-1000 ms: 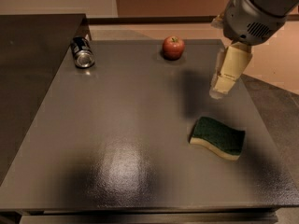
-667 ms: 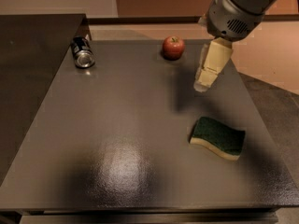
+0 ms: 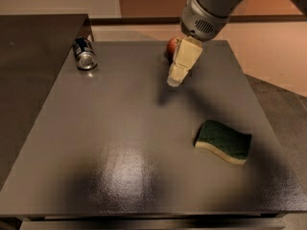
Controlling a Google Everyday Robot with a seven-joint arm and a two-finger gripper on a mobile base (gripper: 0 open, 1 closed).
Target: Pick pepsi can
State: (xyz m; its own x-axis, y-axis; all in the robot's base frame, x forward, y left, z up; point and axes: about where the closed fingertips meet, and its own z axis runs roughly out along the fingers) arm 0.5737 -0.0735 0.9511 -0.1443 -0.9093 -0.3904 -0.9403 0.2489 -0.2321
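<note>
The pepsi can (image 3: 84, 53) lies on its side at the far left corner of the dark grey table (image 3: 120, 128), its silver end facing me. My gripper (image 3: 174, 80) hangs from the arm at the upper right, above the far middle of the table. It is well to the right of the can and not touching it. It holds nothing that I can see.
A red apple (image 3: 171, 46) sits at the far edge, partly hidden behind the gripper. A green and yellow sponge (image 3: 223, 141) lies on the right side of the table. A dark counter (image 3: 29, 37) adjoins the left edge.
The gripper has moved left across the table, from right of the apple to in front of it, closer to the can. The can, apple and sponge have not moved.
</note>
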